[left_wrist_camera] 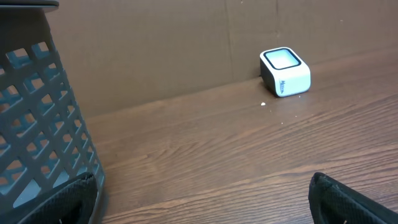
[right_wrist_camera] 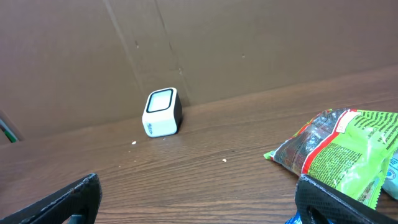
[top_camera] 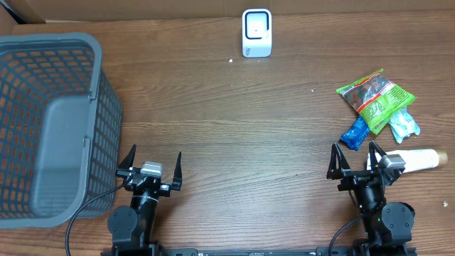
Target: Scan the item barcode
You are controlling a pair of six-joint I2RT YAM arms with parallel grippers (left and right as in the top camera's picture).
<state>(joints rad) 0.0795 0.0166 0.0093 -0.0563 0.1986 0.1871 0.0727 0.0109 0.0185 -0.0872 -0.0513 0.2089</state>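
The right end effector [top_camera: 353,153] stands wide open and empty, well above the bench [top_camera: 234,121]. The left end effector [top_camera: 154,161] is likewise open with nothing in it, just beside the basket [top_camera: 106,107].

The items lie in a small heap just beyond the right one. A tube [top_camera: 421,159] sits close at its side and a blue packet [top_camera: 355,133] lies ahead. A green bag [top_camera: 375,96] overlaps that and a pale packet [top_camera: 404,126]. Because they overlap, a reach for one could drag or pinch a neighbour, and the slack wrappers may crumple or slip from the fingers.

No barcode shows on any upward face. An item could therefore reach the scanner [top_camera: 257,33], well apart at the far edge, with its code turned away or creased, and fail to read. The left arm risks clipping the basket wall if it swings outward.
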